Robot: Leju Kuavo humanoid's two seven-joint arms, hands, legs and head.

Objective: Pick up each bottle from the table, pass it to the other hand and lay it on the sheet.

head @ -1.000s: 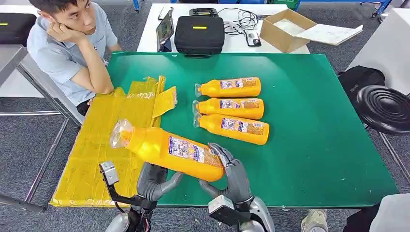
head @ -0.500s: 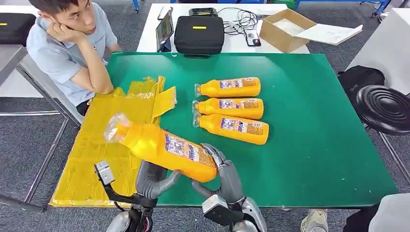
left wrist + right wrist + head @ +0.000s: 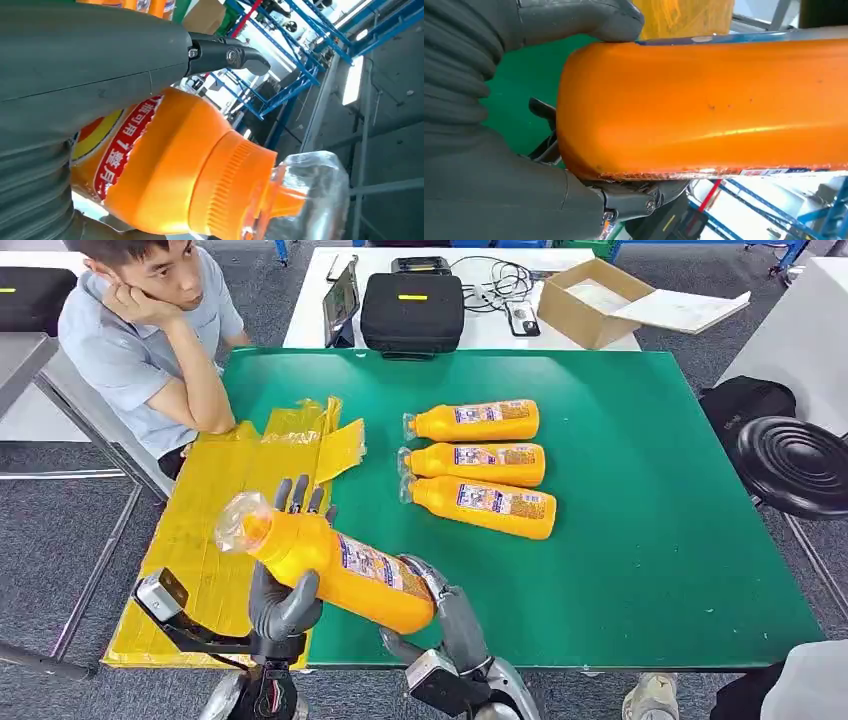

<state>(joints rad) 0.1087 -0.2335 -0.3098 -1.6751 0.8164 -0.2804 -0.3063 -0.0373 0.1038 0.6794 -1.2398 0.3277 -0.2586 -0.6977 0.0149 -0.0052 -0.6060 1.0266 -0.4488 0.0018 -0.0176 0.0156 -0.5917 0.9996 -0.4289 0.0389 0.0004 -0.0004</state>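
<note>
An orange bottle (image 3: 340, 565) with a clear cap cover hangs tilted over the table's near edge, cap toward the yellow sheet (image 3: 205, 510). My right hand (image 3: 440, 615) grips its base end (image 3: 704, 105), thumb and fingers (image 3: 584, 17) wrapped around it. My left hand (image 3: 285, 585) is at the bottle's shoulder, its fingers (image 3: 297, 495) standing straight up behind the bottle and its thumb (image 3: 90, 55) lying against the bare orange side; the fingers are not curled around it. Three more orange bottles (image 3: 478, 462) lie side by side on the green table (image 3: 640, 490).
A person (image 3: 140, 340) sits at the table's far left corner, elbow near the sheet's far end. Behind the green table stands a white one with a black case (image 3: 412, 310) and a cardboard box (image 3: 590, 300). A black stool (image 3: 795, 465) stands to the right.
My right hand has carried the bottle leftward toward the sheet. My left hand has risen from under the bottle, and its fingers now stand upright behind the bottle's shoulder.
</note>
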